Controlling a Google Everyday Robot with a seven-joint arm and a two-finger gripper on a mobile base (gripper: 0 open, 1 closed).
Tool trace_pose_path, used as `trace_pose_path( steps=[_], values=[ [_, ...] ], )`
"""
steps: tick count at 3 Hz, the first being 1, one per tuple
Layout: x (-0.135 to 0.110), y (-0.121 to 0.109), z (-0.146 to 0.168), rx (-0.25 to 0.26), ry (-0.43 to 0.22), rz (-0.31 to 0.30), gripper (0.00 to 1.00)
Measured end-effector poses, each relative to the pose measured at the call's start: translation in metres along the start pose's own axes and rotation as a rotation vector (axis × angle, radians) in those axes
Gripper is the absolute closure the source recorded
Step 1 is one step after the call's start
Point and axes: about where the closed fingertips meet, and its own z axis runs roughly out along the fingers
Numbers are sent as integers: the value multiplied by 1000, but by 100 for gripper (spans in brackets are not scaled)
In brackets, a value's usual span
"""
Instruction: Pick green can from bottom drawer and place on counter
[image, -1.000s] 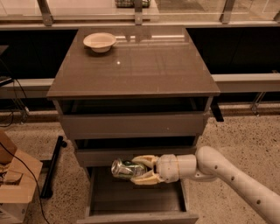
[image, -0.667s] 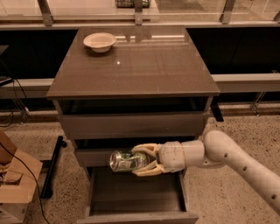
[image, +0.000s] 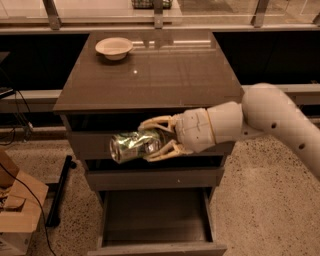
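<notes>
Below the counter (image: 150, 75), the bottom drawer (image: 155, 222) stands open. Just below the counter's front edge, the gripper (image: 145, 141) clamps the green can (image: 131, 146) sideways; lifted straight, it may strike that lip and slip. A cream bowl (image: 114, 48) sits farther back.

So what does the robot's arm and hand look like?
The arm is a fat, smooth white tube with small dark dots. Its gripper, in front of the cabinet, has two thin cream fingers on a chunky white wrist.

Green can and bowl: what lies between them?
Only bare counter, up to the bowl, in the camera view. The gripper, jaws shut on the green can, hangs before the top drawer.
</notes>
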Motion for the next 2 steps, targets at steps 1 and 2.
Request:
trace_pose_path(
  steps=[1,2],
  values=[
    [-14,-17,-8,15,19,-37,100],
    [-14,-17,-8,15,20,-37,100]
  ],
)
